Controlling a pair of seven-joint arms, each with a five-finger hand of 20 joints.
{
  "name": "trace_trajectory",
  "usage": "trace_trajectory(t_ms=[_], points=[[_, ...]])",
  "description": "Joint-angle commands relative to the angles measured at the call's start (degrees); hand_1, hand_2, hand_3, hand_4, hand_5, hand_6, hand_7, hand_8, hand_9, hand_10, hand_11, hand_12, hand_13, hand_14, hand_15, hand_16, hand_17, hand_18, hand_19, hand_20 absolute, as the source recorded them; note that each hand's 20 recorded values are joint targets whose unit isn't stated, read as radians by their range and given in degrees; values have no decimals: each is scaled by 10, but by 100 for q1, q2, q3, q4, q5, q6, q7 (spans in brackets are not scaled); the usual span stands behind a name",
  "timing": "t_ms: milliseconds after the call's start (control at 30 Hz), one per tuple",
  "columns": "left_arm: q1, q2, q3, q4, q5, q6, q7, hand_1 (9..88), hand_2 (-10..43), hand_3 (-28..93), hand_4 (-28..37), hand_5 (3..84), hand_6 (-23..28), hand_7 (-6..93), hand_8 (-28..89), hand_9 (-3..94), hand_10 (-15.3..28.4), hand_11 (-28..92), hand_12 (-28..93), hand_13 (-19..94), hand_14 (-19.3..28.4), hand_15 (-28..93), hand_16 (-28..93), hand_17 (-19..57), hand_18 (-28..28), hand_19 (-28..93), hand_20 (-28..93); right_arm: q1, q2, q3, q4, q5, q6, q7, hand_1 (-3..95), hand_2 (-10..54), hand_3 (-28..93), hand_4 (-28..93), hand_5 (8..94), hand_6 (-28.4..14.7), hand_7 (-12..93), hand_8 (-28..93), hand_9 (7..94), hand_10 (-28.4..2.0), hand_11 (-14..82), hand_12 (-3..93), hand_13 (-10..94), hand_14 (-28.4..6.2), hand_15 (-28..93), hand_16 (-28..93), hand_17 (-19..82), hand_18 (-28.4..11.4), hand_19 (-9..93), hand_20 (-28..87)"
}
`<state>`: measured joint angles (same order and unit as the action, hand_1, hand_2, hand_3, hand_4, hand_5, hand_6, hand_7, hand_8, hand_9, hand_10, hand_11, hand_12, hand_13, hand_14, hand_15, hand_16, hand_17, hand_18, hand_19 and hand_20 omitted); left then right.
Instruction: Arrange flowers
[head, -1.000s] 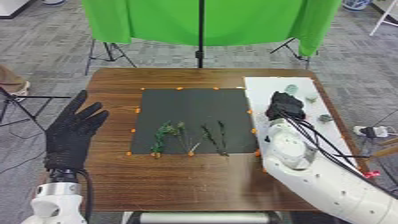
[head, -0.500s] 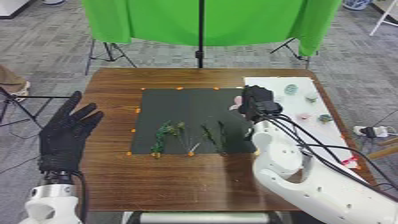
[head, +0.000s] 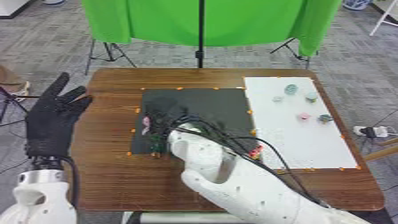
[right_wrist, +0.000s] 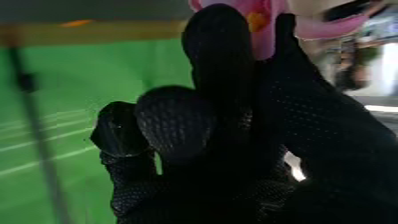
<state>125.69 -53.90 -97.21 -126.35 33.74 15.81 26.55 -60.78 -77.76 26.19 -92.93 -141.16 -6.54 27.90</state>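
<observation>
Over the left part of the dark mat (head: 218, 97) is my right hand (head: 169, 112) in the head view, with a pink flower (head: 147, 123) at its fingertips. The right wrist view has the pink flower (right_wrist: 259, 17) pinched between a finger and the thumb of my right hand (right_wrist: 226, 135). Green stems (head: 156, 145) lie on the mat, partly hidden under that hand and arm. On the white sheet (head: 298, 142) rest a small pink flower (head: 304, 116) and several greenish ones (head: 290, 89). My left hand (head: 50, 122) is held up, fingers straight, beside the table's left edge.
The brown table (head: 142, 187) surrounds the mat and sheet, whose edges carry orange marks. Beyond its far edge stands a green cloth (head: 151, 22) on a stand. Cables loop along the right arm above the mat and sheet.
My right hand has swung left from the white sheet across the dark mat, bringing the pink flower with it. My left hand has shifted slightly outward and up.
</observation>
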Motion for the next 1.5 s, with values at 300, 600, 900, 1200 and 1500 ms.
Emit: trace_trajectory(t_ms=[300, 600, 900, 1200, 1500], points=[[-393, 84, 130, 88, 10, 71, -6, 256, 91, 736, -221, 333, 78, 123, -89, 337, 202, 277, 134, 242, 258, 558, -75, -87, 233, 488, 246, 347, -285, -238, 176, -537, -677, 171, 530, -95, 651, -283, 827, 3, 130, 14, 865, -90, 501, 227, 751, -73, 822, 218, 379, -243, 932, 609], [-346, 111, 172, 108, -28, 60, 16, 257, 91, 737, -221, 334, 79, 123, -89, 337, 202, 277, 134, 242, 257, 559, -75, -87, 234, 489, 247, 173, -354, -26, 121, -710, -863, 27, 430, -95, 699, -283, 714, -5, 128, -112, 805, -106, 543, 219, 704, -92, 850, 209, 340, -255, 932, 611], [480, -61, -102, -106, -235, 221, 434, 258, 90, 738, -221, 335, 79, 123, -89, 336, 202, 277, 134, 242, 257, 560, -75, -87, 233, 489, 247, -297, 160, 854, -762, -306, -678, 105, 396, -95, 706, -283, 679, -15, 125, -113, 767, -121, 488, 191, 666, -107, 824, 183, 323, -258, 932, 583], [707, -169, -100, -120, -289, 180, 487, 259, 90, 738, -221, 334, 78, 125, -89, 336, 201, 278, 134, 242, 257, 559, -75, -87, 233, 488, 247, -525, 2420, 2235, -1460, 969, 38, 1521, 367, -95, 740, -283, 609, -24, 116, -110, 706, -168, 288, 152, 606, -134, 744, 125, 290, -272, 932, 536], [818, -277, -40, -132, -254, 136, 488, 258, 91, 737, -220, 335, 79, 125, -90, 336, 202, 279, 135, 242, 258, 560, -75, -85, 234, 494, 251, -641, 3590, 2744, -731, 1719, 107, 2624, 343, -95, 732, -283, 559, -21, 120, -110, 663, -200, 260, 151, 577, -156, 729, 108, 289, -281, 932, 535]])
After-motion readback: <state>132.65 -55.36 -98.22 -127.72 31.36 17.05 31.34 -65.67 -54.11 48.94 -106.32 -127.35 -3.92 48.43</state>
